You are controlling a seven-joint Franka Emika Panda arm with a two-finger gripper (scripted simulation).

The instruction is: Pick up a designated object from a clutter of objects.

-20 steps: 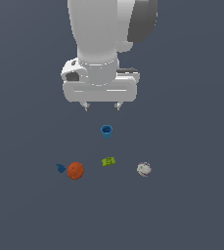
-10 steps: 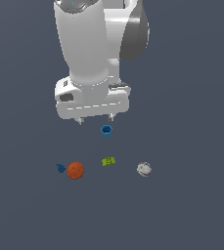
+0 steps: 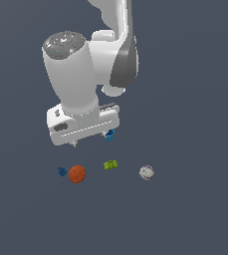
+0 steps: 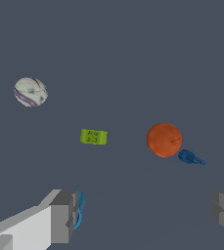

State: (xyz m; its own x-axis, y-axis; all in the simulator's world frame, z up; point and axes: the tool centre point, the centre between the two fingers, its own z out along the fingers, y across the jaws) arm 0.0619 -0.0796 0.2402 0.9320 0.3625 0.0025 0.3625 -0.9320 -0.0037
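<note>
The orange-red ball (image 3: 76,174) (image 4: 164,139) rests on the dark floor towards the exterior view's left, with a small dark-blue piece (image 3: 61,171) (image 4: 190,157) right beside it. My gripper (image 3: 90,140) (image 4: 144,215) hovers above and behind the ball, apart from it. It is open and holds nothing; in the wrist view one grey finger (image 4: 62,217) shows at each side. The blue cup (image 3: 109,135) (image 4: 79,210) is partly hidden behind the hand. A green block (image 3: 110,164) (image 4: 93,136) and a whitish-grey ball (image 3: 146,172) (image 4: 31,91) lie further towards the exterior view's right.
The white arm (image 3: 80,79) towers over the objects and fills the upper middle of the exterior view. The floor (image 3: 185,214) is a plain dark grey-blue surface with no visible edges.
The arm has turned and the hand has moved down and towards the exterior view's left, closer to the orange-red ball. It now partly covers the blue cup. The objects have not moved.
</note>
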